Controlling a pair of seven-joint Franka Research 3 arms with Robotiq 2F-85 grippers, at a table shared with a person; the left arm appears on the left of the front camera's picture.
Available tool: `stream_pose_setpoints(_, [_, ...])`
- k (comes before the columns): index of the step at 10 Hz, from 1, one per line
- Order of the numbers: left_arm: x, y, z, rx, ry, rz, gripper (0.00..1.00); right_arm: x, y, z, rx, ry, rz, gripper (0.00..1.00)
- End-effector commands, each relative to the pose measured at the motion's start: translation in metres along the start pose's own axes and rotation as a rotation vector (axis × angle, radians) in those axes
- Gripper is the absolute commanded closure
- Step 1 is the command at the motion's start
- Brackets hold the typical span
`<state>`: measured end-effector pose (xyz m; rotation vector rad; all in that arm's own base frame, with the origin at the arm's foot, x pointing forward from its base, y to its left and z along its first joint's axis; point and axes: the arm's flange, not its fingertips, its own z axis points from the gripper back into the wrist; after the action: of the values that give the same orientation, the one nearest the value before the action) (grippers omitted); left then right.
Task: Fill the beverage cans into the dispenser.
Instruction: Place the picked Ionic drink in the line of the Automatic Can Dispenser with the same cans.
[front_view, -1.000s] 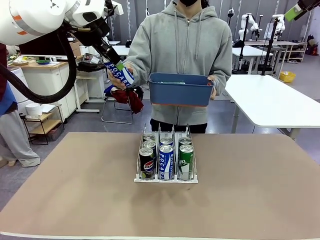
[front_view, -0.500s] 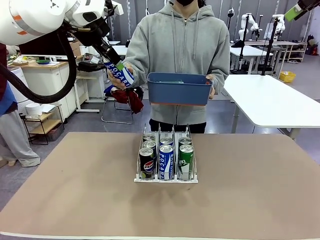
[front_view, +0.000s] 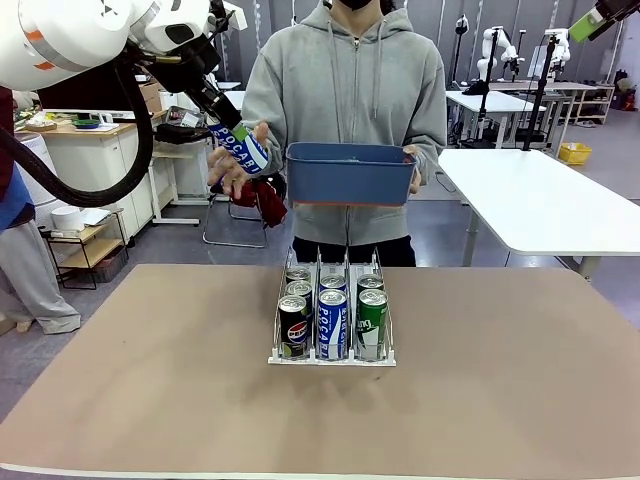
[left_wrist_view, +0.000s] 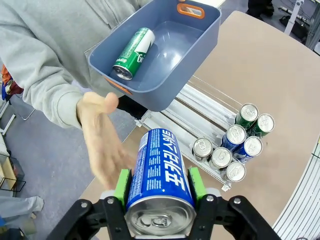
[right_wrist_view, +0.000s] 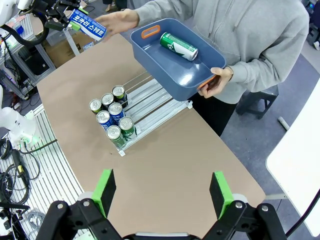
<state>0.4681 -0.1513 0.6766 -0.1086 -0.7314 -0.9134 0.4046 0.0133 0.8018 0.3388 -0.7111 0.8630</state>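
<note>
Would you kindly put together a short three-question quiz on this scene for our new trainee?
1. True or false: the left pincer is shut on a Pocari Sweat can, held up in the air.
2. What lies in the blue bin that the person holds? A) one green can; B) two black cans; C) nothing.
3. Fill in the number: ___ cans stand in the dispenser.

Key: 1 true; 2 A; 3 seven (three in the left lane, two in each of the others).
</note>
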Motion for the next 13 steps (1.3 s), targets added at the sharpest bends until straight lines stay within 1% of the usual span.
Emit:
stream_pose_setpoints(1, [-0.0007,0.0019,0.0022,0.009,-0.008,0.0,0.55,-0.0012,0.0008,0.0,0.002,0.001,-0.005,0.0])
stream_pose_setpoints(12, [-0.0007,0.0019,0.0022,0.009,-0.008,0.0,0.55,-0.0012,0.0008,0.0,0.002,0.001,-0.005,0.0])
stream_pose_setpoints(13, [0.0,0.0,0.0,0.0,0.0,0.0,0.43,-0.0012,0.0008,0.0,0.002,0.001,-0.005,0.0])
